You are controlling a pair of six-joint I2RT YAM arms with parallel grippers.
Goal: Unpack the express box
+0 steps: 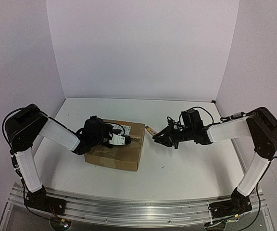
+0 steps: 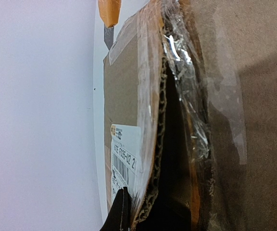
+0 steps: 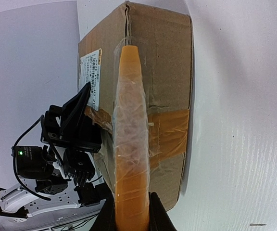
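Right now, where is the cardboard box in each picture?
Top view: the express box sits left of centre.
Left wrist: the box fills the right side, its seam gaping.
Right wrist: the box is upper centre, behind the orange tool.
Shared landmark: the orange tool, seen in all three.

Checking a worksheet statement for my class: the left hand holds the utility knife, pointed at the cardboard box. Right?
No: the right hand holds the utility knife, pointed at the cardboard box, as the right wrist view shows.
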